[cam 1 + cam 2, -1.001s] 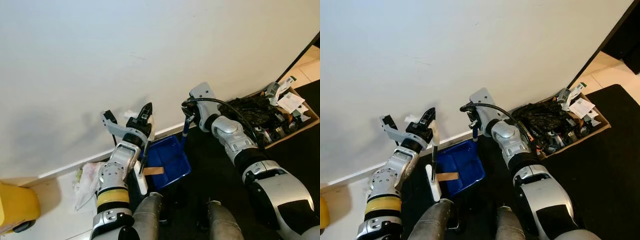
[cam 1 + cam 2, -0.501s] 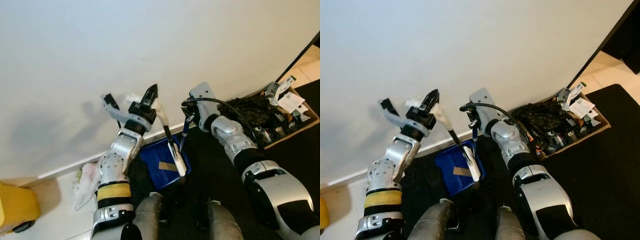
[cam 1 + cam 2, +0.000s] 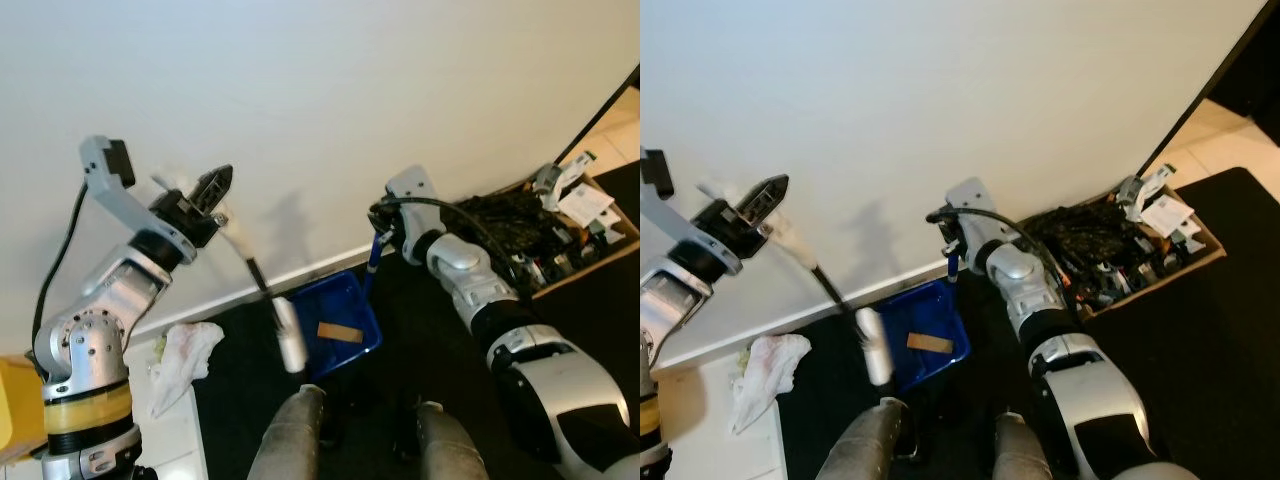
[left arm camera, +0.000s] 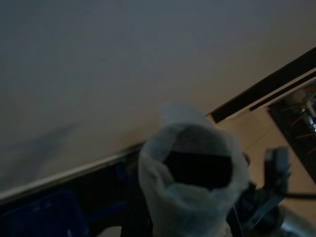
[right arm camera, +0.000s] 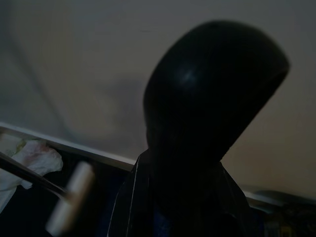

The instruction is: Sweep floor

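Swung up and out from over the blue dustpan (image 3: 340, 320), the brush (image 3: 288, 335) is gripped by the left end effector (image 3: 205, 200) for another sweep, while the right end effector (image 3: 378, 232) is clamped on the dustpan's upright handle.

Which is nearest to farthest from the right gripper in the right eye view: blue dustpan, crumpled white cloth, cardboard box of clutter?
From the right gripper:
1. Blue dustpan, on the floor just below it, by the wall.
2. Cardboard box of clutter, farther off on the robot's right.
3. Crumpled white cloth, farthest, on the robot's left by the baseboard.
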Tool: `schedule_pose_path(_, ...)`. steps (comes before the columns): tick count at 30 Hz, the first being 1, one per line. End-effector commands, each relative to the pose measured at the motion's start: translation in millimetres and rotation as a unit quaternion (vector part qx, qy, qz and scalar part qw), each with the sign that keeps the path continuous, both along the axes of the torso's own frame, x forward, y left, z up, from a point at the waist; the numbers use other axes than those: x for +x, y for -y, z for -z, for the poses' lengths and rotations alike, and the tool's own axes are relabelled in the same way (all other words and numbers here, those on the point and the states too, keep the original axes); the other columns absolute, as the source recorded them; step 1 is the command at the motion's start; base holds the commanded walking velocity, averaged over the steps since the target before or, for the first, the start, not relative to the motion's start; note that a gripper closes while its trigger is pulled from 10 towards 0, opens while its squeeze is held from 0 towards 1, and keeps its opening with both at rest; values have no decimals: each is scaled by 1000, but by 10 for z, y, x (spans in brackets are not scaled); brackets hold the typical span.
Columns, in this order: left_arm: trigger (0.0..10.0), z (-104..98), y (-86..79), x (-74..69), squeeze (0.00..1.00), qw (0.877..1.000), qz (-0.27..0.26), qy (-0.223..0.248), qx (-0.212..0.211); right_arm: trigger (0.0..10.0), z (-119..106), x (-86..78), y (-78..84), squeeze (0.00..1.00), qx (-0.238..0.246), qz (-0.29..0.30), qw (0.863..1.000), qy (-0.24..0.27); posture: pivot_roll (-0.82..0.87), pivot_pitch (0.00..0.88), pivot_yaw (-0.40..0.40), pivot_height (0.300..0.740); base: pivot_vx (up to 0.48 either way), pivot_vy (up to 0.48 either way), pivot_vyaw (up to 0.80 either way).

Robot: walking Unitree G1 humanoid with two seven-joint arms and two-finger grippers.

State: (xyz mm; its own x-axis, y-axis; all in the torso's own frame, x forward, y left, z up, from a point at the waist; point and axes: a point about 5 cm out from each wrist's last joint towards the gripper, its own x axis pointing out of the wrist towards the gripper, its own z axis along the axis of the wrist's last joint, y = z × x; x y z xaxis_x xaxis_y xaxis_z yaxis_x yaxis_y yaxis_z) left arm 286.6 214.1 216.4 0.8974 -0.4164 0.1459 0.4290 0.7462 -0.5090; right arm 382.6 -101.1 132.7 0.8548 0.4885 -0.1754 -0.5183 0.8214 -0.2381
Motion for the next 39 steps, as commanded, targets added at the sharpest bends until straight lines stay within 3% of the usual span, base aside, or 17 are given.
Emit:
schedule_pose_path(1,10000,-41,-116,-82,0,999,-12,4,37,10000,354,-135,86,0,-18,15,997,-70,203,335,66,740,0,0,0)
schedule_pose_path(5,10000,347,-216,-177,0,993,-27,-78,88,10000,364,-141,78,0,-19,13,997,-71,202,339,63,740,0,0,0)
schedule_pose_path(7,10000,418,-217,-185,0,991,-30,-91,90,10000,364,-141,78,0,-19,13,997,-71,202,339,63,740,0,0,0)
schedule_pose_path(10,10000,842,-179,-165,0,985,-63,-146,65,10000,352,-134,72,0,-18,13,997,-70,175,346,58,740,0,0,0)
schedule_pose_path(12,10000,932,-167,-157,0,984,-73,-154,56,10000,348,-132,69,0,-19,14,997,-70,175,346,57,740,0,0,0)
schedule_pose_path(15,10000,1190,-210,-55,0,975,-150,-161,-42,10000,337,-128,58,0,-21,11,997,-67,162,345,50,740,0,0,0)
schedule_pose_path(16,10000,1190,-210,-55,0,975,-150,-161,-42,10000,337,-128,58,0,-21,11,997,-67,162,345,50,740,0,0,0)
schedule_pose_path(17,10000,1251,-214,-26,0,968,-176,-161,-82,10000,334,-128,56,0,-23,9,998,-66,149,348,40,740,0,0,0)
schedule_pose_path(19,10000,1251,-214,-26,0,968,-176,-161,-82,10000,334,-128,56,0,-23,9,998,-66,149,348,40,740,0,0,0)
schedule_pose_path(21,10000,1307,-170,49,0,947,-217,-153,-180,10000,335,-129,63,0,-26,6,997,-67,138,350,28,740,0,0,0)
schedule_pose_path(22,10000,1307,-170,49,0,947,-217,-153,-180,10000,335,-129,63,0,-26,6,997,-67,138,350,28,740,0,0,0)
schedule_pose_path(23,10000,1305,-103,125,0,918,-246,-136,-281,10000,342,-133,67,0,-30,3,997,-68,130,352,24,740,0,0,0)
schedule_pose_path(24,10000,1305,-103,125,0,918,-246,-136,-281,10000,342,-133,67,0,-30,3,997,-68,130,352,24,740,0,0,0)
schedule_pose_path(26,10000,1335,-49,146,0,903,-263,-137,-311,10000,346,-136,66,0,-31,2,997,-68,127,353,24,740,0,0,0)
schedule_pose_path(31,10000,1465,77,73,0,918,-254,-162,-257,10000,347,-140,57,0,-31,0,997,-67,119,354,25,740,0,0,0)
schedule_pose_path(33,10000,1605,91,-86,0,936,-230,-192,-188,10000,344,-139,68,0,-31,-1,997,-66,116,355,25,740,0,0,0)
schedule_pose_path(39,10000,1640,5,-294,0,944,-225,-183,-157,10000,346,-140,100,0,-33,0,997,-65,120,355,14,740,0,0,0)
